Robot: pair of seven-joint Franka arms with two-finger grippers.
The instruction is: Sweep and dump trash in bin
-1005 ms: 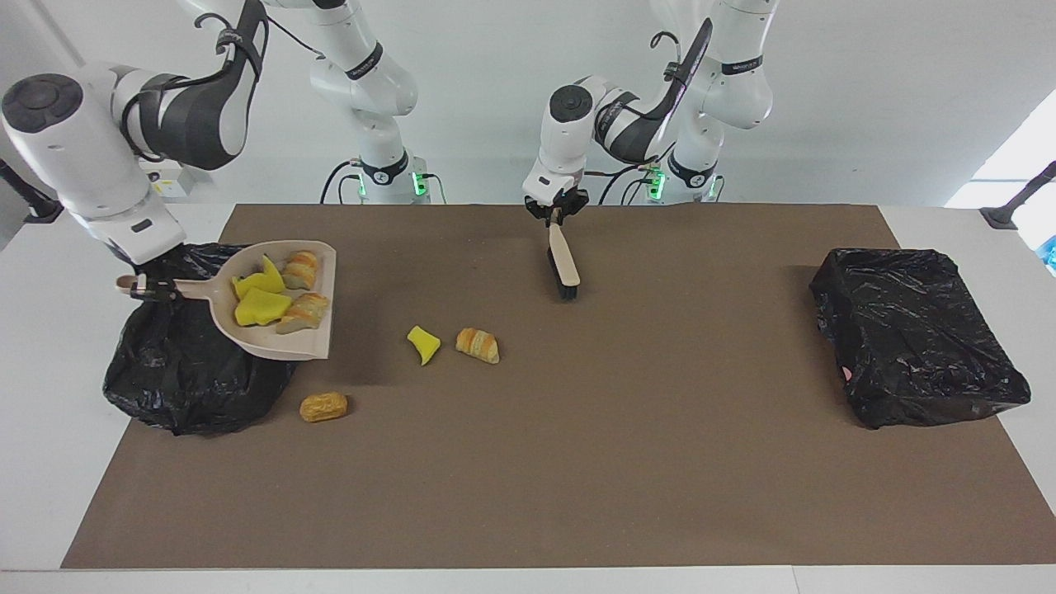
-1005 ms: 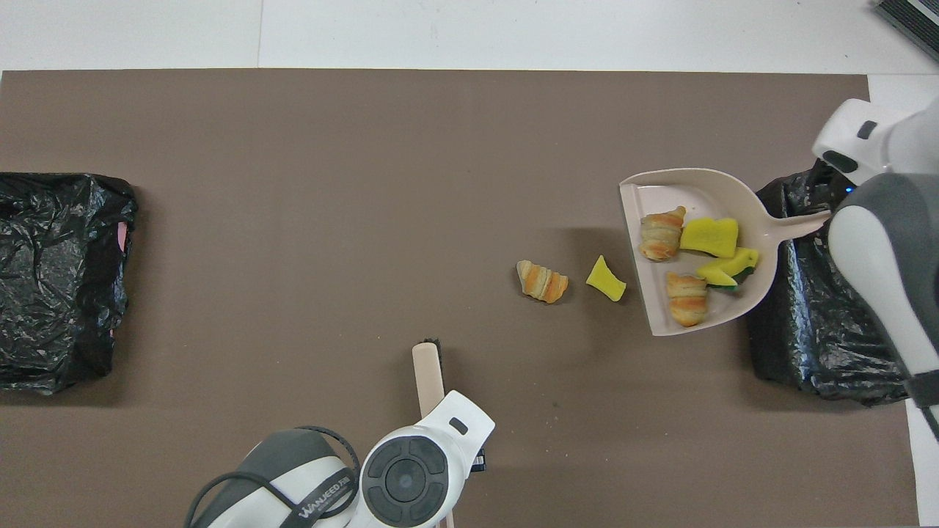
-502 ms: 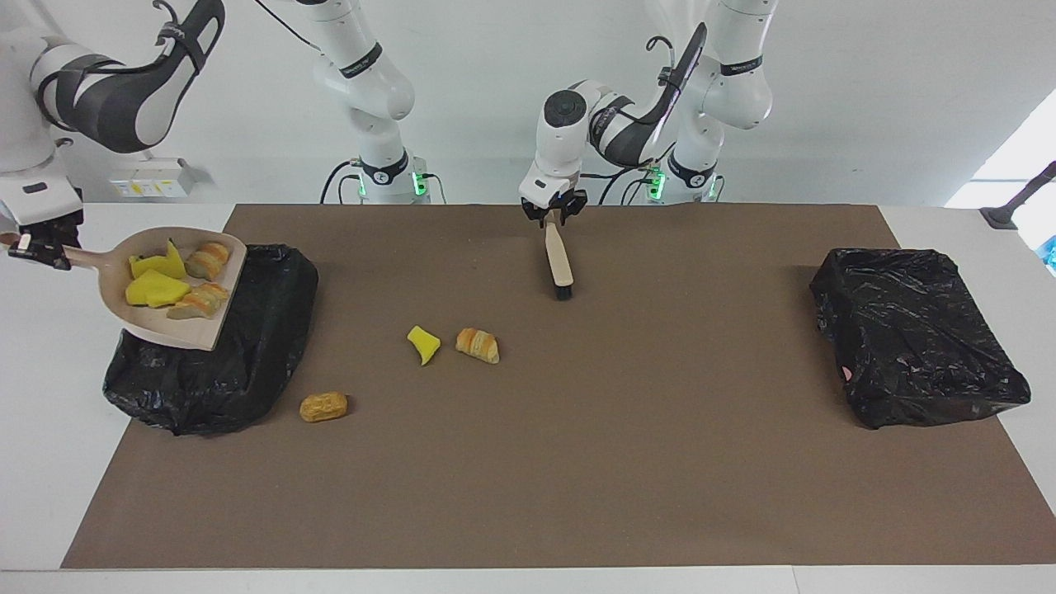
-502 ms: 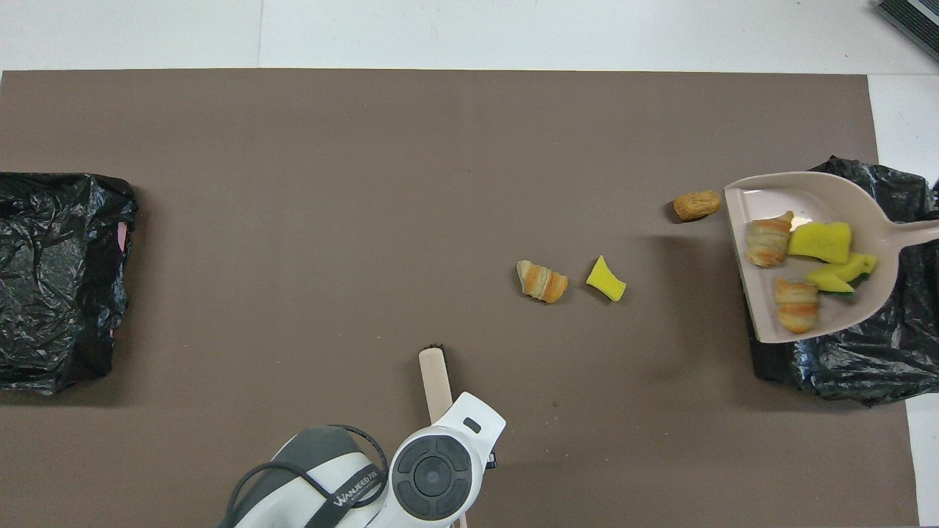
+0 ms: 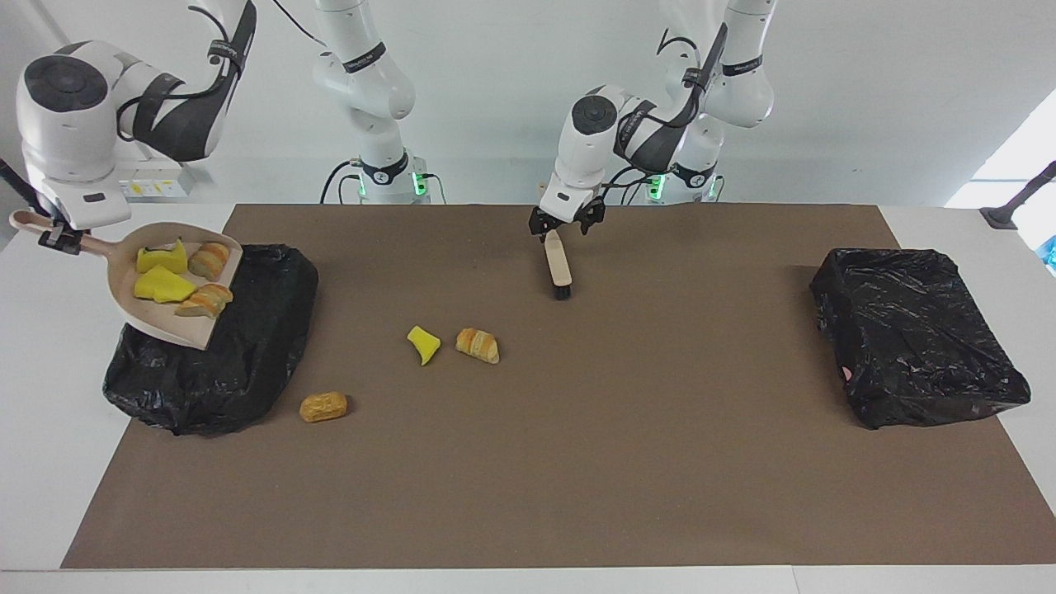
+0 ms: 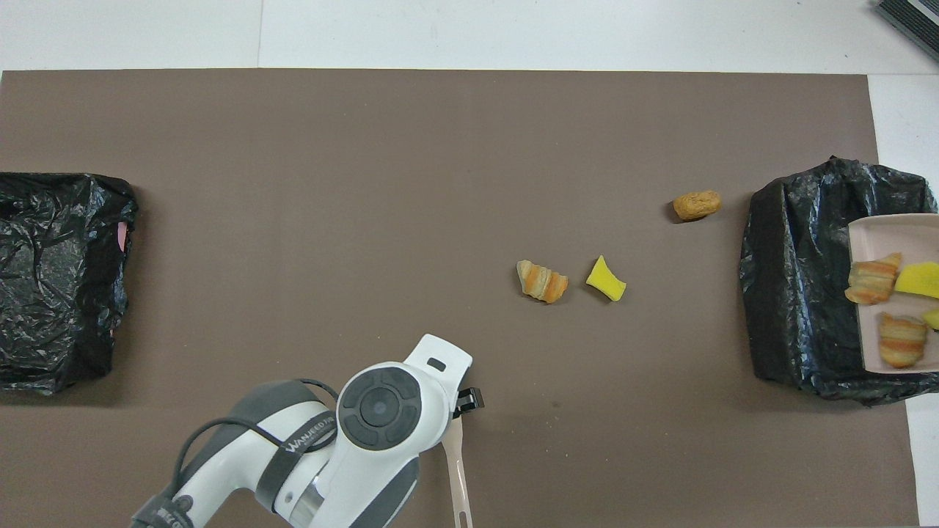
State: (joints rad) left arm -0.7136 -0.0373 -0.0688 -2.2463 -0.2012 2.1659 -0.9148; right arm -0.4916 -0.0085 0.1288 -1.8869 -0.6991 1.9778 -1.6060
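My right gripper (image 5: pixel 61 238) is shut on the handle of the beige dustpan (image 5: pixel 169 334), which hangs tilted over the black-bagged bin (image 5: pixel 239 363) at the right arm's end. In the dustpan (image 6: pixel 891 235) lie two yellow sponge pieces and two croissant pieces. On the mat rest a yellow sponge wedge (image 5: pixel 423 344) (image 6: pixel 606 279), a croissant piece (image 5: pixel 478 345) (image 6: pixel 542 281) and a bun (image 5: pixel 323 406) (image 6: pixel 697 205) beside the bin (image 6: pixel 792 293). My left gripper (image 5: pixel 565 221) is open above the head end of the brush (image 5: pixel 559 262), which lies on the mat. The left wrist hides the brush head from overhead.
A second black-bagged bin (image 5: pixel 916 338) (image 6: pixel 59 279) stands at the left arm's end of the brown mat (image 5: pixel 660 462). White table (image 5: pixel 49 462) borders the mat on all sides.
The right arm carried the loaded dustpan off the mat to over the bin and tilted it. The left gripper opened, let go of the brush handle and shifted slightly aside.
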